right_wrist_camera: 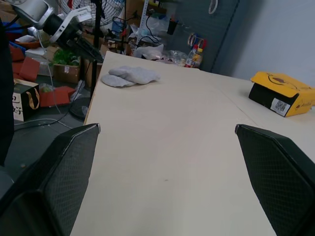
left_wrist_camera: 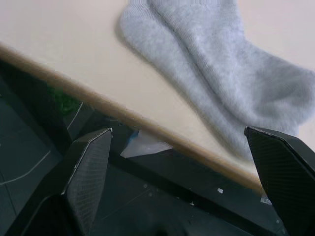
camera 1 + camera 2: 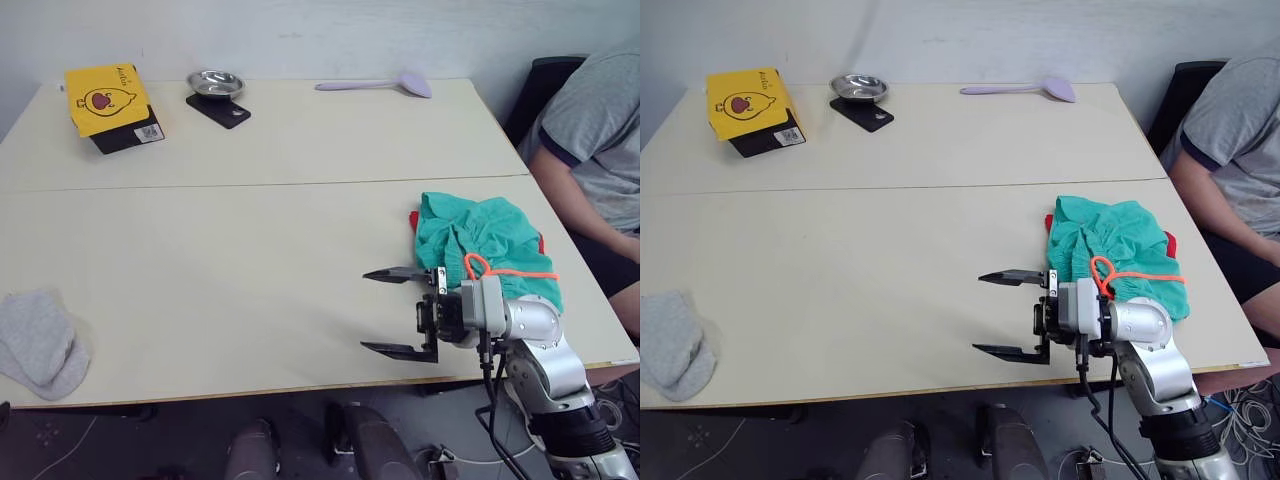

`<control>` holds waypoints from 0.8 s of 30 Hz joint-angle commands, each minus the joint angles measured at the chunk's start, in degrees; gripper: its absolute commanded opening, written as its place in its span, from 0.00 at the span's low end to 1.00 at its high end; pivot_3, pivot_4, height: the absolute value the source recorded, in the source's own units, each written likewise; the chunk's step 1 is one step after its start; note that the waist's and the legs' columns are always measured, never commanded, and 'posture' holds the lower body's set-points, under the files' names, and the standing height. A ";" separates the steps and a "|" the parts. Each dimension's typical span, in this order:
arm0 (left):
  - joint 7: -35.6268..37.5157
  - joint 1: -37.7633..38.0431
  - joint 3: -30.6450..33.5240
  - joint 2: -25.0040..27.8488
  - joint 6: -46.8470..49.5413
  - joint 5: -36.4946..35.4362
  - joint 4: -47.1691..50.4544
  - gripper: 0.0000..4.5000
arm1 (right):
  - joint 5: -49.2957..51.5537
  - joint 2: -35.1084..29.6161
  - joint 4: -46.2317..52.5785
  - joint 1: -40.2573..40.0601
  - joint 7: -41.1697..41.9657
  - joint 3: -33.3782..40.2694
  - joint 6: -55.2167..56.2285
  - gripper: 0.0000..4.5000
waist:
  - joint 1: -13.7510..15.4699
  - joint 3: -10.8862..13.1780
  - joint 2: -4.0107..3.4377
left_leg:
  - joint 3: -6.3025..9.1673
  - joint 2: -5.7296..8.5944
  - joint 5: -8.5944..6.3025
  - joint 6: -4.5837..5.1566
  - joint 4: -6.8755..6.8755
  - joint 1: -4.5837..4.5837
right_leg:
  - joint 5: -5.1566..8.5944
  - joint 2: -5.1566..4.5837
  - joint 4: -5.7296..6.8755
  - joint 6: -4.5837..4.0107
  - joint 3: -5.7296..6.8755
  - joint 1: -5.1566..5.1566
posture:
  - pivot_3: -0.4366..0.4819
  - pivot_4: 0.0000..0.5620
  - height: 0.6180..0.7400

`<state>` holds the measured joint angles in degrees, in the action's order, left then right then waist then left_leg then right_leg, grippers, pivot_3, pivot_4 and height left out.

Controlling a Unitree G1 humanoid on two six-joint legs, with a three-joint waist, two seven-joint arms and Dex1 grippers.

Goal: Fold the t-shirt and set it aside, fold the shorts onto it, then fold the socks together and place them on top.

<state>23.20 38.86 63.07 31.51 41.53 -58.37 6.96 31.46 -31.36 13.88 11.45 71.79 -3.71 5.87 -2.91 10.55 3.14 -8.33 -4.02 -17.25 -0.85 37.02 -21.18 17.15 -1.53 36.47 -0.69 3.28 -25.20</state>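
Note:
The teal-green shorts with an orange drawstring lie bunched at the table's right edge. Slivers of the red t-shirt peek out from under them. My right gripper hovers open just left of the shorts, its fingers pointing left over bare table, holding nothing. The grey socks lie overlapped at the front left corner. In the left wrist view the socks rest by the table's front edge, with my left gripper open and empty just off that edge beside them.
At the back stand a yellow box, a metal bowl on a black slab, and a purple spoon. A person sits close to the table's right side, next to the shorts.

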 commanded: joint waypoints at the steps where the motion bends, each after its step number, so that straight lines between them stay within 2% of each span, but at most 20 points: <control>1: -6.63 -1.33 2.08 5.09 10.38 -7.95 2.53 1.00 | 0.55 -1.27 -0.22 1.67 0.77 1.35 -0.56 1.00 | -0.04 -0.03 0.05 | -0.01 -0.01 -0.03 0.00 -0.01 -0.01 | -0.02 -0.01 0.01 0.03 0.00 0.00 | 0.48 0.27 1.00; 4: -10.87 -2.78 1.43 8.15 16.26 -10.59 2.48 1.00 | 0.70 -2.46 -1.30 2.23 1.95 2.00 -0.83 1.00 | -0.02 -0.02 0.02 | -0.02 -0.01 -0.13 -0.03 0.01 0.02 | -0.29 -0.10 0.27 0.48 0.03 -0.04 | 0.48 0.27 1.00; 12: -21.32 -10.83 -1.90 11.27 25.50 -10.39 -1.08 1.00 | -0.46 -3.07 -2.77 4.69 0.19 2.69 -1.61 1.00 | -0.13 0.02 -0.07 | -0.06 -0.11 -0.07 -0.10 0.03 0.17 | -0.01 -0.01 0.94 0.02 0.08 -0.29 | 0.48 0.27 1.00; 16: -23.55 -11.97 -1.42 10.16 27.39 -10.14 -0.89 1.00 | -0.56 -3.18 -2.26 5.23 -1.29 3.75 -2.78 1.00 | -0.22 0.00 -0.40 | -0.05 -0.10 -0.02 -0.17 0.05 0.26 | 0.00 0.00 1.00 0.02 0.06 -0.28 | 0.48 0.27 1.00; 19: -23.18 -13.29 1.55 9.29 27.14 -12.96 -1.34 1.00 | -0.43 -3.60 -1.42 5.41 -1.88 4.10 -3.85 1.00 | -0.25 0.00 -0.42 | -0.05 -0.08 -0.01 -0.25 0.05 0.28 | 0.00 0.00 1.01 0.02 0.05 -0.27 | 0.48 0.27 1.00; 22: -22.72 -13.83 4.39 11.36 29.92 -16.92 -4.62 1.00 | -0.11 -3.81 -1.05 5.40 -2.26 4.21 -4.69 1.00 | -0.16 0.00 -0.40 | -0.03 -0.08 0.00 -0.27 0.07 0.28 | 0.00 0.00 1.03 0.02 0.05 -0.27 | 0.48 0.27 1.00; 24: -22.76 -13.75 4.98 13.55 30.62 -15.69 -7.64 1.00 | 0.02 -4.07 -1.01 5.50 -1.89 4.13 -4.96 1.00 | -0.08 -0.01 -0.39 | -0.02 -0.08 0.00 -0.28 0.07 0.27 | 0.00 0.00 1.02 0.02 0.05 -0.27 | 0.48 0.27 1.00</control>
<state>0.37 25.02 65.73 43.23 71.51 -74.05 1.25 30.65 -34.50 10.92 16.59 69.82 -1.39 1.01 -2.99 10.54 2.74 -8.34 -4.10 -17.26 -1.12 37.09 -20.91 17.15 -1.53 37.49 -0.67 3.34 -25.47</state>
